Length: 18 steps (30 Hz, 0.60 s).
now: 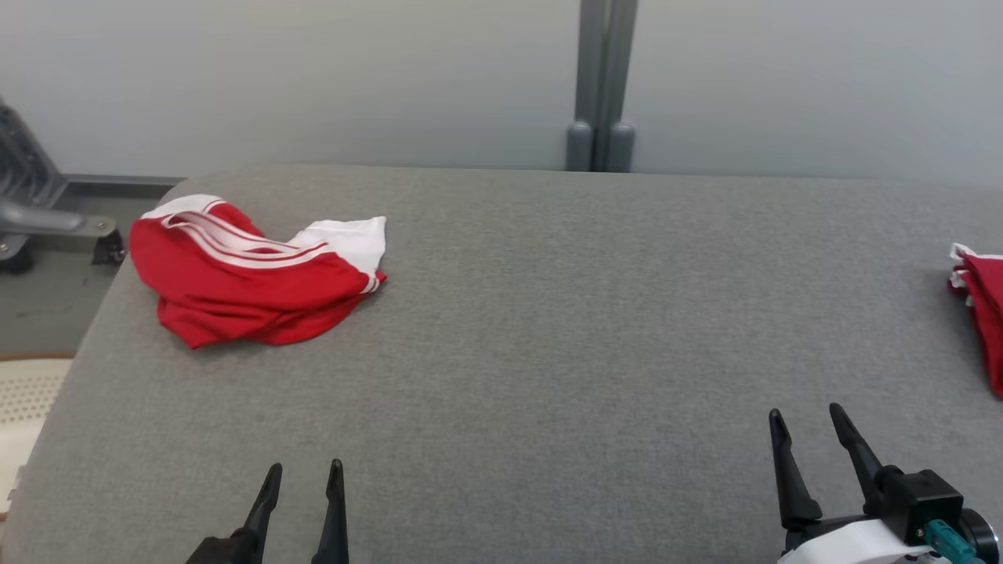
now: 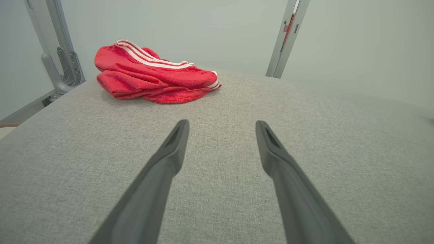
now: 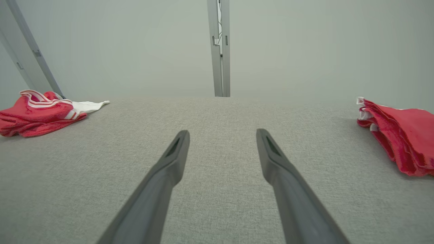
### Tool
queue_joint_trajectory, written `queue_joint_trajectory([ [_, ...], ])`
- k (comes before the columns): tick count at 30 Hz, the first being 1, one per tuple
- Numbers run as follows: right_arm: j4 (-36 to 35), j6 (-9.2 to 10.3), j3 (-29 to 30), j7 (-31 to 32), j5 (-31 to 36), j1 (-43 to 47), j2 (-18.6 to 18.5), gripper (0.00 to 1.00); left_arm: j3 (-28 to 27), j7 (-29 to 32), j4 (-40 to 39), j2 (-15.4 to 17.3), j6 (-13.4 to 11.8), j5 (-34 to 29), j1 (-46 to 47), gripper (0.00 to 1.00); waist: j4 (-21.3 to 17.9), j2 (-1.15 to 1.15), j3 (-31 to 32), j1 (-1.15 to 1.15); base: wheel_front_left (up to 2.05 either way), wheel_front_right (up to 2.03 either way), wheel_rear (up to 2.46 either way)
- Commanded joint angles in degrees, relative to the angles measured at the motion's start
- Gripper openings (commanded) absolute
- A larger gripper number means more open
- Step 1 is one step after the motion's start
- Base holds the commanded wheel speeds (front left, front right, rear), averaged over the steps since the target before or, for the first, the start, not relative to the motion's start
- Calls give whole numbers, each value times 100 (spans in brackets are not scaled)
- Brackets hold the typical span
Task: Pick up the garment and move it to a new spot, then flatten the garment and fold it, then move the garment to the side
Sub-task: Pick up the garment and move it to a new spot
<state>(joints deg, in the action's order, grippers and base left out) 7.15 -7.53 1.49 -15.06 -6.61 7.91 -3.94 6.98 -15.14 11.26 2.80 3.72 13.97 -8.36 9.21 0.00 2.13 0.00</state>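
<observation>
A crumpled red garment with white stripes and a white hem lies in a heap at the far left of the grey padded table. It also shows in the left wrist view and at the left edge of the right wrist view. My left gripper stands open at the near left, well short of the garment, with nothing between its fingers. At the near right my right gripper is open and empty too, over bare table.
A second red cloth lies folded at the table's right edge, also seen in the right wrist view. A grey post stands behind the table against a pale wall. Metal frame parts sit off the table's left corner.
</observation>
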Motion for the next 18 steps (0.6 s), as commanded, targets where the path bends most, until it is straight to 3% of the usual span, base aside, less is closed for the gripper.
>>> queue_joint_trajectory([
  [1, -38, 10, -60, -14, -33, -15, 20, 100, -36, 1, -27, 20, -18, -22, -73, 100, 771, 0, 8, 0, 0, 0, 0],
  [5, 10, 10, -338, -14, -60, -151, 32, 100, -112, 1, -90, 19, -51, 16, -210, 100, 1269, 0, 3, 0, 0, 0, 0],
  [9, 81, 9, -549, -14, -89, -194, 38, 100, -221, 1, -143, 18, -85, 84, -358, 100, 1484, 0, 10, 0, 0, 0, 0],
  [15, 100, 10, -729, -14, -102, -174, 4, 100, -144, 1, -240, 18, -116, 191, -326, 100, 1333, 0, -137, 0, 0, 0, 0],
  [18, -33, 9, -707, -14, -61, -369, -142, 100, 59, 1, -266, 15, -75, 220, 79, 100, 1102, 0, -546, 0, 0, 0, 0],
])
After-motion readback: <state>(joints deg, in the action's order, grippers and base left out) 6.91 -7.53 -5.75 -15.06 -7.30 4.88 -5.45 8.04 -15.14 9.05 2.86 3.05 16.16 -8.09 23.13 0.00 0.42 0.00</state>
